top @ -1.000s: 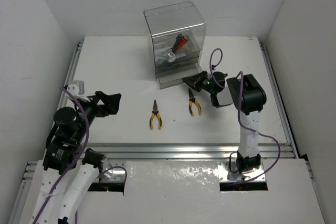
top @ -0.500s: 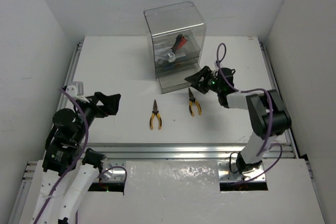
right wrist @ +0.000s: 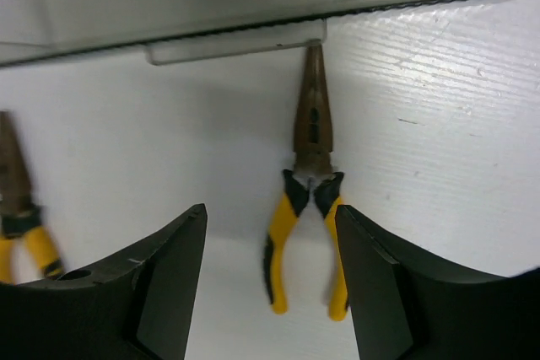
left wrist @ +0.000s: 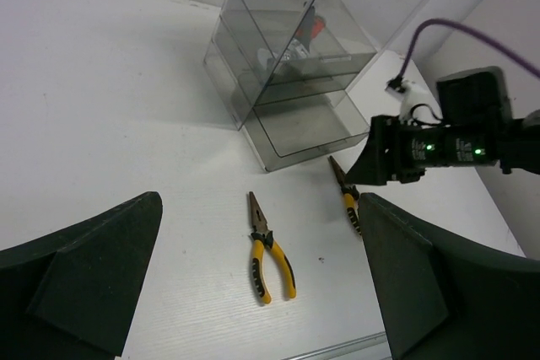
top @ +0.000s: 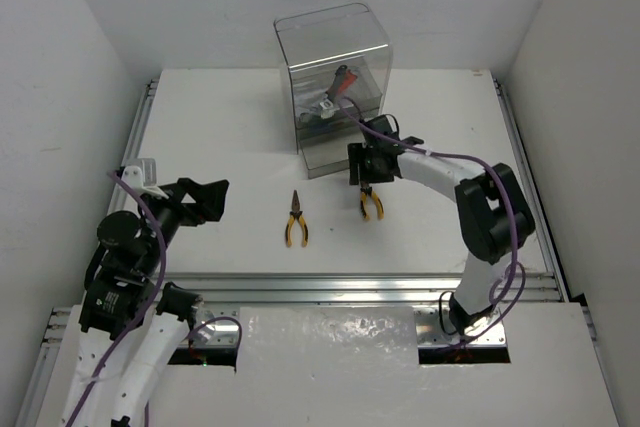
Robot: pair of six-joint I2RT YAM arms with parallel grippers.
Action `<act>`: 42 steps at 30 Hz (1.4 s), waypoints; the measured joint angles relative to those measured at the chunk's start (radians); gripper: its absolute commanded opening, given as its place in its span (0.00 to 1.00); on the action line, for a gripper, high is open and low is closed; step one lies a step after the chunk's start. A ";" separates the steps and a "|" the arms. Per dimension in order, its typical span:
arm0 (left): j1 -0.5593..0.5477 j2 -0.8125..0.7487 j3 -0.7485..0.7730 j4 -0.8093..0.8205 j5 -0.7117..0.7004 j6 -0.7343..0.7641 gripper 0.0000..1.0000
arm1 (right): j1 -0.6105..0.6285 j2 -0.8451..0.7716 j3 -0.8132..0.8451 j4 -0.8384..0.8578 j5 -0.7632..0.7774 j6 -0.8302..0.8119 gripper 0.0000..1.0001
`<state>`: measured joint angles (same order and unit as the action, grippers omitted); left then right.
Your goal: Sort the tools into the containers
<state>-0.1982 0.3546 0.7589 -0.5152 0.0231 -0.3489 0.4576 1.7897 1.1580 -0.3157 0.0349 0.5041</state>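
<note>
Two yellow-handled pliers lie flat on the white table in front of the containers (top: 335, 87), a clear smoky tray unit. My right gripper (top: 365, 163) hangs open just over the right pliers (top: 371, 203), pointing down. In the right wrist view these pliers (right wrist: 312, 208) lie between and below the fingers, nose toward the containers' front lip (right wrist: 236, 43), and my right gripper (right wrist: 270, 212) holds nothing. The left pliers (top: 295, 220) lie apart to the left. My left gripper (top: 207, 197) stands wide open and empty, well left of them. A red-handled tool (top: 345, 77) rests inside the containers.
The containers' lowest tray (left wrist: 308, 128) juts forward close to the right pliers' nose (left wrist: 337, 170). From the left wrist, the left pliers (left wrist: 270, 255) show on bare table, with the right arm's wrist (left wrist: 422, 149) beyond. White walls close in the table on three sides.
My right arm has moved level toward the table's front from beside the containers to over the right pliers, and its jaws have opened. The left arm and both pliers have stayed put.
</note>
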 measured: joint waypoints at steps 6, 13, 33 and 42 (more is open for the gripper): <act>0.000 -0.016 0.000 0.000 0.000 0.000 1.00 | 0.016 0.138 0.053 -0.083 0.070 -0.103 0.60; 0.000 -0.023 -0.001 0.000 0.000 0.000 1.00 | 0.016 0.217 0.122 -0.086 0.072 -0.166 0.47; 0.000 -0.035 -0.002 0.002 -0.001 0.000 1.00 | 0.097 -0.074 -0.189 -0.013 0.049 -0.128 0.00; 0.000 -0.036 -0.002 0.002 -0.003 0.000 1.00 | 0.095 -0.258 -0.267 0.089 0.061 -0.078 0.00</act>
<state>-0.1982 0.3187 0.7570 -0.5133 0.0196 -0.3492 0.5522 1.5314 0.8913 -0.2272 0.0959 0.4259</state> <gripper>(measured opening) 0.996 0.340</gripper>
